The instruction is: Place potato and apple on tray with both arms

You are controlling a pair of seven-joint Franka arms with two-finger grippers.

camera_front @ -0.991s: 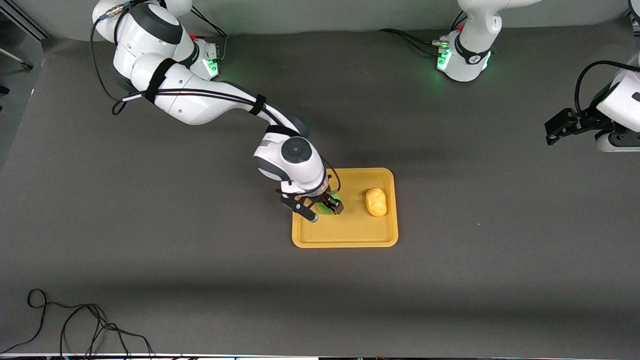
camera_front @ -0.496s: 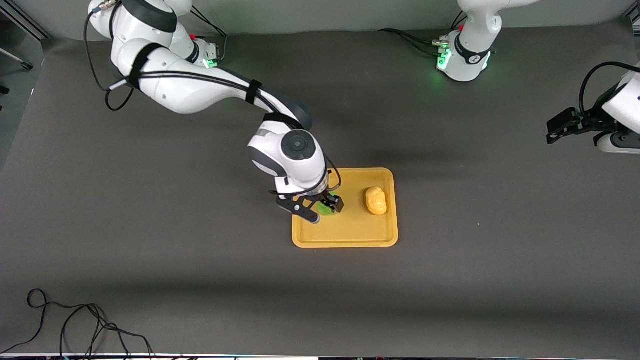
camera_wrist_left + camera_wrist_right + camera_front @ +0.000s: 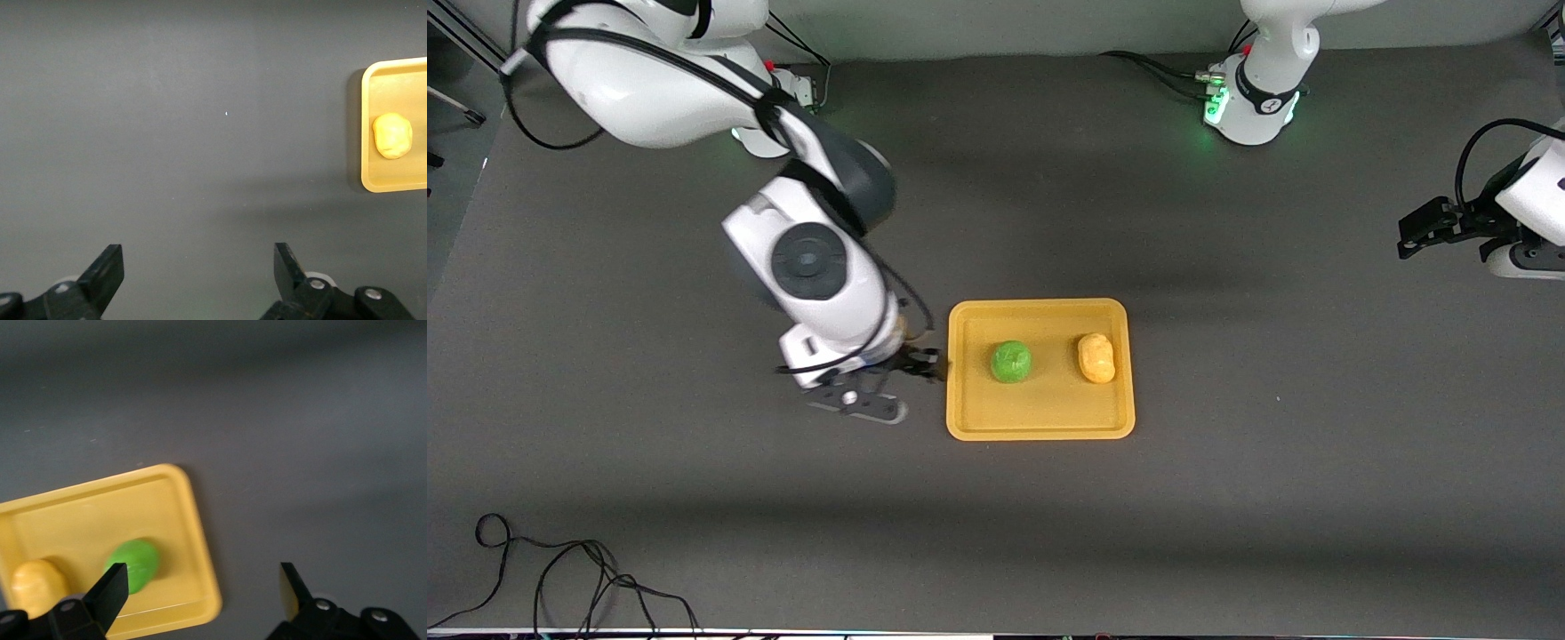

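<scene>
Apple (image 3: 1011,362) and potato (image 3: 1096,358) both resting on the tray (image 3: 1040,425), apart from each other, apple toward the right arm's end, potato toward the left arm's end. Nothing left to carry, by the look of it; only clearing the arms. Right gripper (image 3: 889,391) up over bare table just beside the tray, fingers spread, empty. Left gripper (image 3: 197,280) waiting well apart from the tray, fingers wide, empty.

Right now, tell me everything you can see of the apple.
The apple is a small round bright green fruit with a slightly bumpy skin. It sits free on the floor of the yellow-orange tray, beside the potato with a gap between them, toward the right arm's end of the tray. Nothing grips it: the right gripper is open over the table beside the tray.
</scene>
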